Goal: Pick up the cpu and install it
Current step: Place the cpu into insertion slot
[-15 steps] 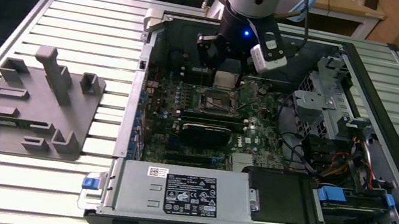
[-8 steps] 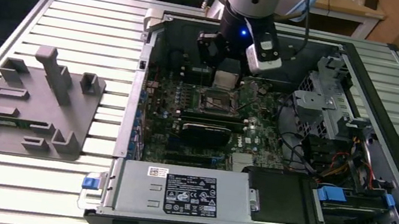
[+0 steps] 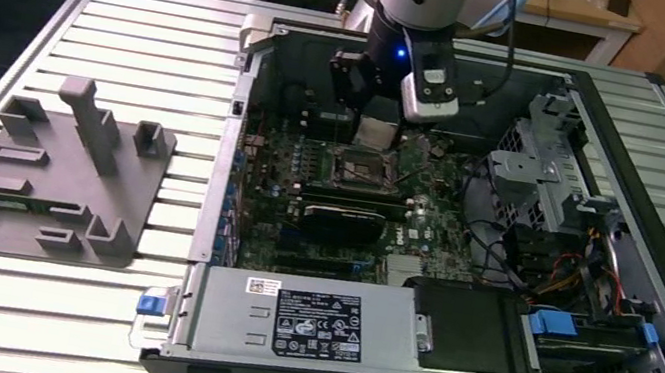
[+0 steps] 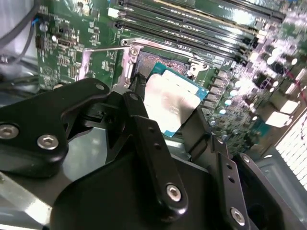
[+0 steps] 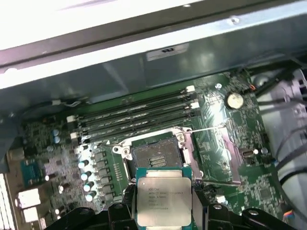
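Gripper (image 5: 164,211) partly closed on the cpu (image 5: 163,194), pinching two opposite edges, held above the motherboard (image 5: 218,139) near its open socket (image 5: 156,158). First wrist view shows bare socket contacts. Exterior view adds the grey fixture tray (image 3: 49,185) by the tabletop's (image 3: 130,21) edge.

Gripper (image 3: 375,141) with cpu (image 3: 377,131) above motherboard (image 3: 436,214)

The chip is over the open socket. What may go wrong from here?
The pincer holds the chip by two edges only, so it might slip.
The chip is above the socket, not seated; landing skewed may bend contacts.
The open latch plate beside the socket might catch the pincer.
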Motion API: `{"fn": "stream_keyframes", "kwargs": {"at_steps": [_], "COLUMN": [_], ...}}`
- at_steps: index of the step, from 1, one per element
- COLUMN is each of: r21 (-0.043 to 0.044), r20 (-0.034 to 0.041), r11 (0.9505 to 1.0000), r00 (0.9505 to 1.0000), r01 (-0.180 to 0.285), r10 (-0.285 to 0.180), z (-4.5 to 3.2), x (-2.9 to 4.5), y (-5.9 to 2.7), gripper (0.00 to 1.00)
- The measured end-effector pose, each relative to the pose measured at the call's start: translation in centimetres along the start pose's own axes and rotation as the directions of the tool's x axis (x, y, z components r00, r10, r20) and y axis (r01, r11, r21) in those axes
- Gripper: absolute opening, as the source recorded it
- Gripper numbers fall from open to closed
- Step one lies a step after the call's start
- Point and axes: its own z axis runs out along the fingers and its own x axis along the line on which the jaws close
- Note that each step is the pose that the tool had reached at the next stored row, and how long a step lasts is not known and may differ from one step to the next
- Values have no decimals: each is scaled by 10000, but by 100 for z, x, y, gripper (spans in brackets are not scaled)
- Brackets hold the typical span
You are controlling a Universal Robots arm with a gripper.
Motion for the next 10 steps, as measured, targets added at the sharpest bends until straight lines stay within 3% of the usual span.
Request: {"fn": "stream_keyframes", "kwargs": {"at_steps": [5,10], "r21": [-2,-11], "r20": [49,100], "r11": [9964,9850], "r00": [9963,9850], "r01": [-853,-1724], "r10": [853,1724], "z": [0,2], "x": [0,0], "y": [0,0], "gripper": [54,54]}}
